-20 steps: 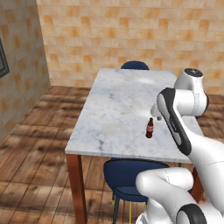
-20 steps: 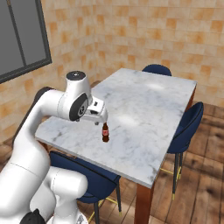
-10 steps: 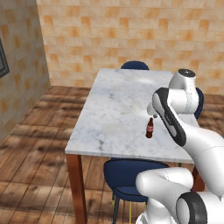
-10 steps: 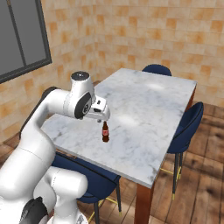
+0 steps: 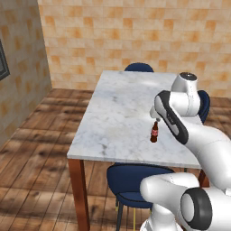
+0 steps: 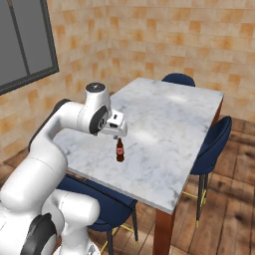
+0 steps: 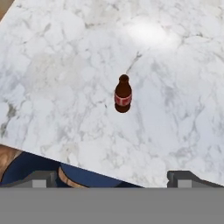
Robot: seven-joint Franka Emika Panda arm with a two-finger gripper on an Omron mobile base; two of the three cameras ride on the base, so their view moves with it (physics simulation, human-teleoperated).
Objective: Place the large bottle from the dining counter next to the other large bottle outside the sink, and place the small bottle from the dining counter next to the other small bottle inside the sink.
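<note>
While the small bottle (image 7: 123,94) stands upright on the dining counter (image 5: 118,108), the end effector (image 6: 116,135) hovers above it, spread wide.

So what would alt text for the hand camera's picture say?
A small brown bottle with a red label stands upright on a white marble table top, seen from above. Two dark fingertips of the open gripper sit wide apart at the bottom.

base views flank table (image 5: 117,113), hand overhead

small bottle (image 7: 123,94) – dark brown, red label
</note>
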